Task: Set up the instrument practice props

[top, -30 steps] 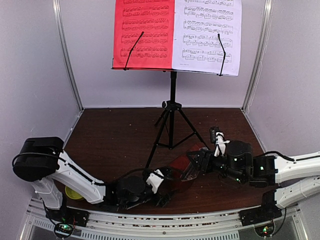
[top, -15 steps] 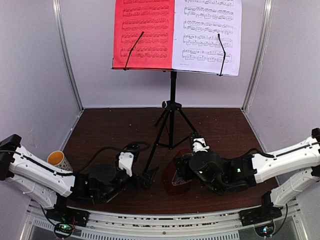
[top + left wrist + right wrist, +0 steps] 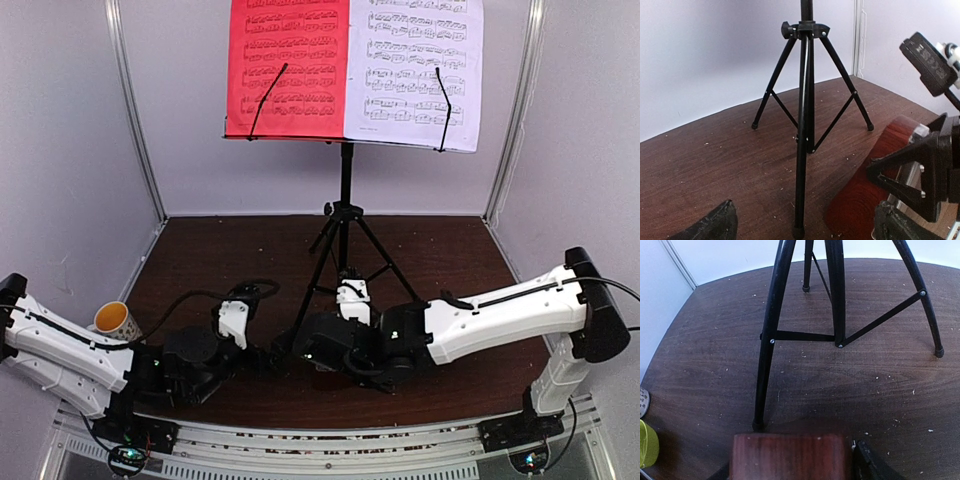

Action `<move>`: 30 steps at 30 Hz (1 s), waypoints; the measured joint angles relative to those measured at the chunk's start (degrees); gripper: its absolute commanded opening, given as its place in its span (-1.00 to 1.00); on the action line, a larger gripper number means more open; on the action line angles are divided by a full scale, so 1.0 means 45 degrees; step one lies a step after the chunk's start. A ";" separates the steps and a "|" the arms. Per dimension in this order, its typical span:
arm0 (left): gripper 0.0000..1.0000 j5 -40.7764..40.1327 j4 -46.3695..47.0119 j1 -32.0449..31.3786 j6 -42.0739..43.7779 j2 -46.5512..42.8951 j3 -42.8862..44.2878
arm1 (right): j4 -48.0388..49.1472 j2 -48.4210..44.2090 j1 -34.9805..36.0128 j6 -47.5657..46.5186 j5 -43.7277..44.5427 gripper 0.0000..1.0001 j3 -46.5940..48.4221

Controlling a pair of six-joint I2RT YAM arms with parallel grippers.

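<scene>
The black tripod music stand (image 3: 345, 215) stands mid-table, with the red sheet (image 3: 288, 65) and the white sheet (image 3: 415, 70) on its desk. My right gripper (image 3: 792, 467) is shut on the dark-red metronome (image 3: 790, 457) and holds it low by the foot of the tripod's front leg (image 3: 758, 424). In the top view the right gripper (image 3: 300, 345) hides the metronome. In the left wrist view the metronome (image 3: 875, 195) is at the right. My left gripper (image 3: 802, 227) is open and empty, facing the tripod (image 3: 802, 125). In the top view the left gripper (image 3: 262, 358) is just left of the right one.
A patterned mug (image 3: 115, 320) stands at the table's left edge beside the left arm. A lime-green bowl (image 3: 646, 445) is at the left edge of the right wrist view. White walls enclose the table on three sides.
My right arm has swung left across the table, carrying the metronome to the tripod's front leg. My left arm has drawn back to the left, uncovering the mug.
</scene>
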 measured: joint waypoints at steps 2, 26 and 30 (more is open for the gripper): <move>0.95 -0.0097 -0.0151 0.0029 0.0000 -0.0296 -0.0044 | -0.0316 0.0112 0.0117 0.0355 0.0131 0.35 0.0141; 0.96 -0.0874 -0.3347 -0.1681 -0.1103 0.2166 0.4580 | 0.8786 -0.8403 -0.0583 -0.2419 -0.2613 1.00 -0.8553; 0.96 -0.0797 -0.5095 -0.1681 -0.2113 0.3580 0.6824 | 0.9015 -1.0258 -0.1598 -0.2735 -0.3157 1.00 -0.9918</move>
